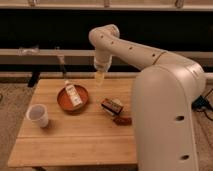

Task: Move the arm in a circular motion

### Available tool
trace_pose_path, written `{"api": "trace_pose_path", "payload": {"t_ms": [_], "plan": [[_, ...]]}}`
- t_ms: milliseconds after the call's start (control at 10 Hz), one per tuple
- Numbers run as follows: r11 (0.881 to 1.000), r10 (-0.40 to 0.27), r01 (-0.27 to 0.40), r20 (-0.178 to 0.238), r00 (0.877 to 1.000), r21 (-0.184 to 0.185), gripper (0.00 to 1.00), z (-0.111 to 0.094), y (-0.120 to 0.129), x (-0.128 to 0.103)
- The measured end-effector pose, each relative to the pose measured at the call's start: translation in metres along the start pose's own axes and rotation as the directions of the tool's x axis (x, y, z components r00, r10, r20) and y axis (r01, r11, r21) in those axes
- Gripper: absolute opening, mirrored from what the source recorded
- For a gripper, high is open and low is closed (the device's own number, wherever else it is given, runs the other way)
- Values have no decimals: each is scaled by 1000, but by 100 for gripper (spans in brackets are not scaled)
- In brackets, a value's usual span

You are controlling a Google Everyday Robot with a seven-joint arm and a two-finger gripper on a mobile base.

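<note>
- The arm [165, 95] fills the right side of the view, its thick base segment near the camera, its upper segment reaching left to an elbow above the table's far edge.
- The table [75, 140], wooden, lies below and left of the arm.
- The bowl [73, 98] holds a small carton and sits left of and below the tip.
- The cup [38, 115] stands near the left edge.
- Two snack bars [114, 107] lie just below the tip.
- The gripper [100, 76] hangs straight down, well above the tabletop, carrying nothing I can see; whether its fingers are apart or together I cannot tell. Judging from this, a level circle should clear everything.
</note>
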Motion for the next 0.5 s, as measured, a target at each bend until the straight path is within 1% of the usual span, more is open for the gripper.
{"api": "trace_pose_path", "payload": {"t_ms": [100, 200, 300, 500], "plan": [[1000, 14, -14, 0, 1000, -2, 80, 1, -4, -12], [1000, 14, -14, -4, 1000, -4, 80, 2, -14, -19], [1000, 11, -11, -8, 1000, -6, 80, 2, -24, -19], [1000, 0, 0, -29, 1000, -6, 80, 1, -42, -13]]}}
